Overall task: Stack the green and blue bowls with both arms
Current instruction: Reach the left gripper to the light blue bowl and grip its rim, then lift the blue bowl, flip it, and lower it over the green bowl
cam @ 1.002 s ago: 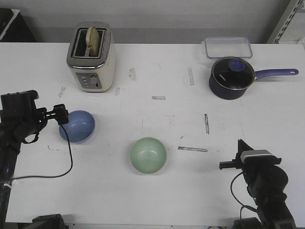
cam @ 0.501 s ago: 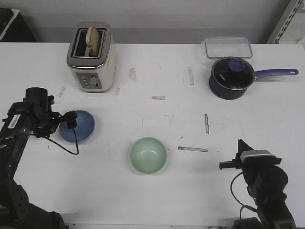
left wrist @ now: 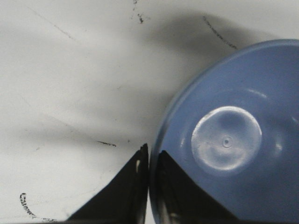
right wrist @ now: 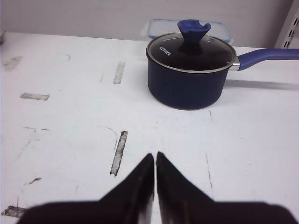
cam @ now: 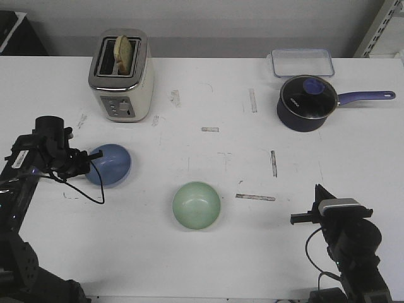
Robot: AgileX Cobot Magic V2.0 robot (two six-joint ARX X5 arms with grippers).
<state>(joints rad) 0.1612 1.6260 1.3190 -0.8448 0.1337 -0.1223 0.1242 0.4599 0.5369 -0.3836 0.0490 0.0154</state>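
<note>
Bowls: two small round glossy bowls of equal size, both upright on the table and well apart.
Blue bowl: light periwinkle blue bowl (cam: pixel 110 165), smooth plastic-looking finish with a flat circular base, at about 9 o'clock from table centre.
Green bowl: pale mint green bowl (cam: pixel 196 205), same round shape, at about 6 o'clock from table centre, untouched.
Arms: two thin black arms with pointed black grippers.
Left gripper: left gripper (left wrist: pixel 149 158) at the blue bowl's 9 o'clock edge; its two tapered fingers are pinched on the bowl's rim, one inside, one outside.
Right gripper: right gripper (right wrist: pixel 154 161) at about 4 o'clock on the table, fingers pressed together with nothing between them, hanging over bare table.
Saucepan: one dark navy saucepan (cam: pixel 307 104) with glass lid and purple handle, at 2 o'clock.
Toaster: one cream and chrome toaster (cam: pixel 122 76) with bread in its slot, at 11 o'clock.
Container: one clear rectangular plastic container (cam: pixel 302 62), just behind the saucepan.
Table: one white table (cam: pixel 208 95), matte, scuffed, with worn tape marks.
</note>
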